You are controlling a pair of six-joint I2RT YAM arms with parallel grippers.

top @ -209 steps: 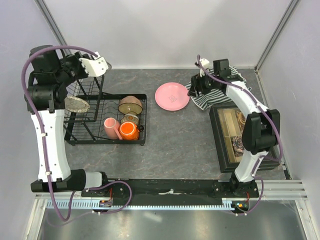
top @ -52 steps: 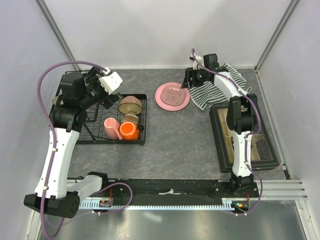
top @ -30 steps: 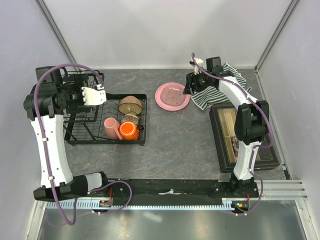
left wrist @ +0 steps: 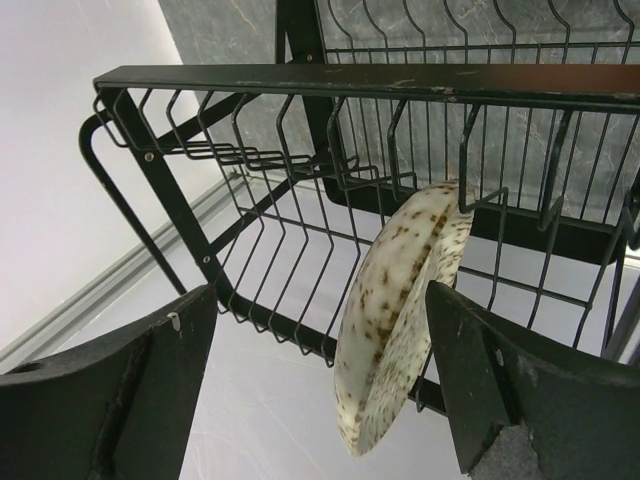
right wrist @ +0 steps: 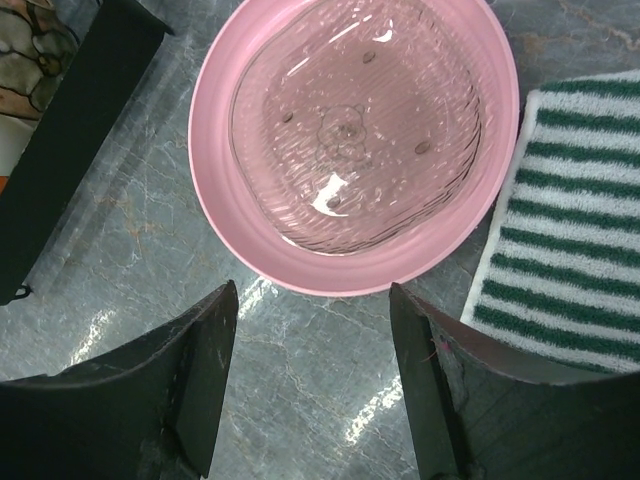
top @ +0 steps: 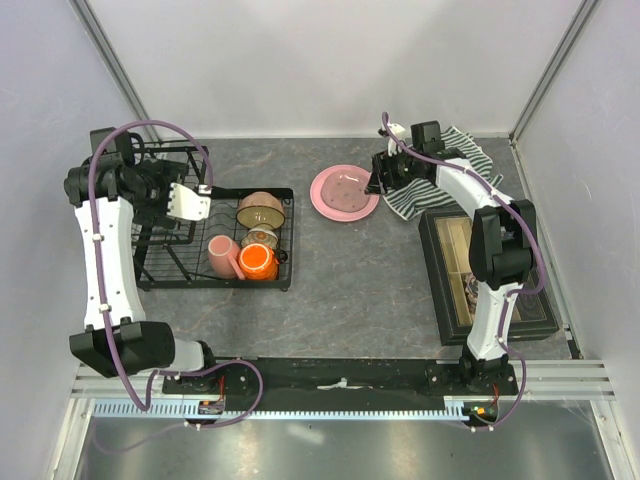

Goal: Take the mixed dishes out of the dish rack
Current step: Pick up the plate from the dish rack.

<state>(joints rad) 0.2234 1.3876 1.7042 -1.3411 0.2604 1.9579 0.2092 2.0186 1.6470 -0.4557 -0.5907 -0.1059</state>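
Note:
The black wire dish rack (top: 200, 262) stands at the left. A tan-brown bowl (top: 262, 210), a small floral bowl (top: 262, 238), an orange mug (top: 258, 262) and a pink mug (top: 221, 256) sit in its tray. In the left wrist view a speckled oval dish (left wrist: 398, 315) stands on edge in the basket wires (left wrist: 300, 150). My left gripper (left wrist: 320, 385) is open astride it; the dish is near the right finger (left wrist: 520, 400), far from the left. The pink plate (right wrist: 355, 140) lies flat on the table. My right gripper (right wrist: 312, 385) hovers open and empty at its rim.
A green-and-white striped towel (top: 440, 182) lies behind and to the right of the plate, also as towel (right wrist: 570, 250). A dark compartmented box (top: 485, 275) sits at the right under the right arm. White walls close in the table on three sides.
My left gripper has dropped lower and nearer onto the rack's basket, with its fingers either side of the oval dish. The right gripper has barely moved at the plate.

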